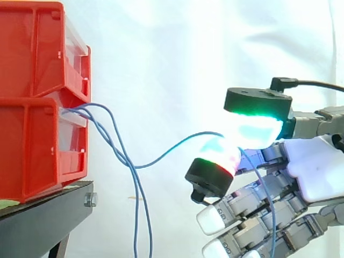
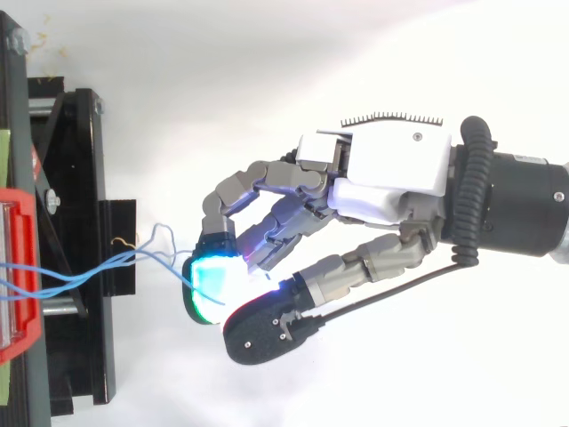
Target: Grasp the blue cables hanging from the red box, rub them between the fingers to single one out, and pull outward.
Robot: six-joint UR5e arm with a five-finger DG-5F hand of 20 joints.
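Thin blue cables (image 1: pixel 110 137) come out of the front of the lower red box (image 1: pixel 37 145) at the left of the side view. Two of them hang down past the stand. A third blue cable (image 1: pixel 172 148) sags and then rises rightward to my hand (image 1: pixel 317 166), where it is pinched between a green-glowing pad (image 1: pixel 258 126) and a red-glowing pad (image 1: pixel 217 158). Its free end drops in front of the other curled fingers. From above, the blue cables (image 2: pixel 98 271) run from the red box (image 2: pixel 20 267) to my hand (image 2: pixel 382 178).
Two red bins are stacked on a black stand (image 1: pixel 48 212) at the left. A white curtain hangs behind. Open space lies between the stand and my hand.
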